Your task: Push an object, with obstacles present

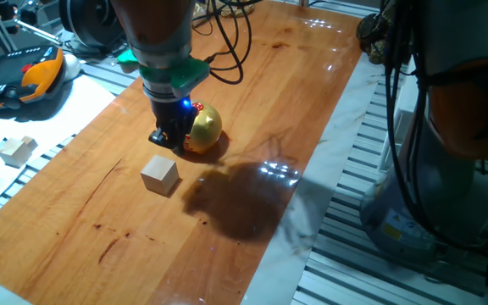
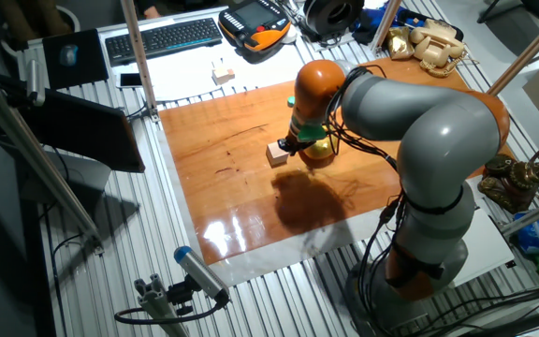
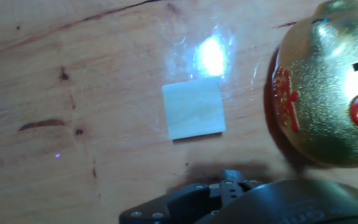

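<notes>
Standing by the table: far left on the white side sheet there's a paler block (image 1: 15,150), off the wood, not our target. Next right, the beige cube (image 1: 160,175) sits flat on the wooden table (image 1: 74,229), near the middle, clear on all sides. Then the gripper (image 1: 169,137), well above the board just behind the cube, near it but apart from what I can see. Jaws: can't tell how far apart, the hand view only shows the dark body at the bottom edge; nothing held as far as I can see. Right of that, tight beside the gripper, the golden pig (image 1: 203,129), glossy, red markings, coin slot on top

Handling guess: cube looks light, rigid, plain flat faces, should slide easily on that varnished surface. No need to grasp, contact the face nearest the fingers, centred and low, or it'll likely yaw off line. Pig is round, would probably roll or skid if clipped, so keep the push line heading away from it
</notes>
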You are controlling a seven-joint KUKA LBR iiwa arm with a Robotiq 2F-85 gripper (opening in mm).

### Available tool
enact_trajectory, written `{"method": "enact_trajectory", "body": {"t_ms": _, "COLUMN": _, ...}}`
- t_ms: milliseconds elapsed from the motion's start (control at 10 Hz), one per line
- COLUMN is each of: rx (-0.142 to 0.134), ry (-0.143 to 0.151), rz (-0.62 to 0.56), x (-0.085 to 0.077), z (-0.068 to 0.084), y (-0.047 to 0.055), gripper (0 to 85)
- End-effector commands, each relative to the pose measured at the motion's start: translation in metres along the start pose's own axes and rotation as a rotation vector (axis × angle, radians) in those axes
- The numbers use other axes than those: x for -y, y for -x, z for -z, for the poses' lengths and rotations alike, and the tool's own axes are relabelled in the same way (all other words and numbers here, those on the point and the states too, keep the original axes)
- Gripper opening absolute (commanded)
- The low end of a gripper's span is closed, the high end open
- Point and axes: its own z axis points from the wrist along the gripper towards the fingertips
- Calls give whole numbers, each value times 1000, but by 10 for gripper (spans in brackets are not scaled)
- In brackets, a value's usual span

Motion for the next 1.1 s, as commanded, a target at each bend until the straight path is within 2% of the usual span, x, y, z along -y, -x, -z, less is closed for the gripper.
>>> {"method": "enact_trajectory", "body": {"t_ms": 0, "rx": -2, "ry": -1, "rz": -4, "x": 0, "z": 0, "y": 0, "gripper": 0}}
{"method": "enact_trajectory", "body": {"t_ms": 300, "rx": 4, "ry": 4, "rz": 10, "x": -1, "z": -1, "y": -1, "gripper": 0}}
{"method": "enact_trajectory", "body": {"t_ms": 400, "rx": 14, "ry": 18, "rz": 5, "x": -1, "z": -1, "y": -1, "gripper": 0}}
{"method": "enact_trajectory", "body": {"t_ms": 500, "rx": 25, "ry": -2, "rz": 18, "x": -1, "z": -1, "y": -1, "gripper": 0}}
{"method": "enact_trajectory", "body": {"t_ms": 700, "rx": -8, "ry": 17, "rz": 74, "x": -1, "z": -1, "y": -1, "gripper": 0}}
{"method": "enact_trajectory", "body": {"t_ms": 800, "rx": -15, "ry": 29, "rz": 100, "x": -1, "z": -1, "y": -1, "gripper": 0}}
{"method": "enact_trajectory", "body": {"t_ms": 1000, "rx": -3, "ry": 19, "rz": 108, "x": -1, "z": -1, "y": -1, "gripper": 0}}
